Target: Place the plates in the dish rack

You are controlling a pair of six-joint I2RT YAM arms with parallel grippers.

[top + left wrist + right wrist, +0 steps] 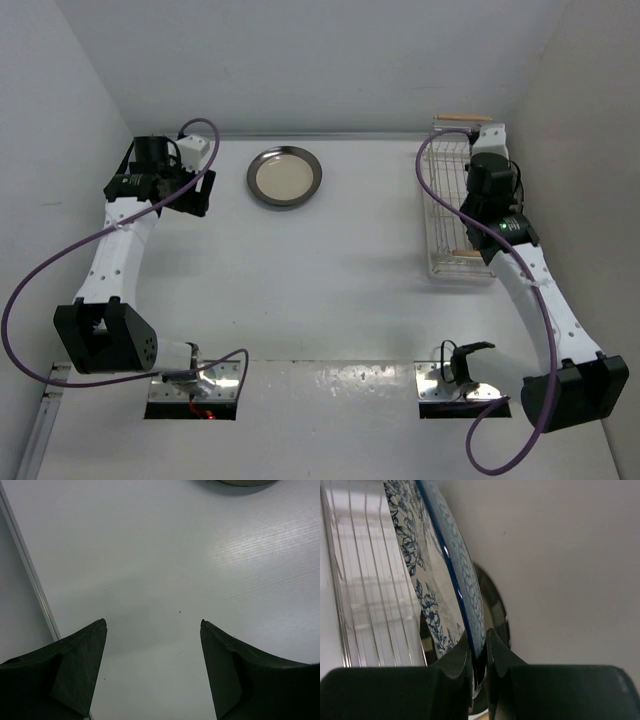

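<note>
At the wire dish rack (365,580), right pincer (479,650) clamps a glossy blue-floral plate (435,570).

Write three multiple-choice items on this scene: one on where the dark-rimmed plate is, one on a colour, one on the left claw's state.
1. The dark-rimmed plate is:
A. flat on the table
B. upright in a sink
C. on a shelf

2. The patterned plate in the right claw is:
A. red-and-yellow
B. blue-and-white
C. plain green

3. The left claw is:
A. shut on a cup
B. open and empty
C. shut on a cloth

Key:
1 A, the top view shows it lying flat at the far middle.
2 B, the right wrist view shows blue flowers on white.
3 B, its fingers stand apart over bare table.
</note>
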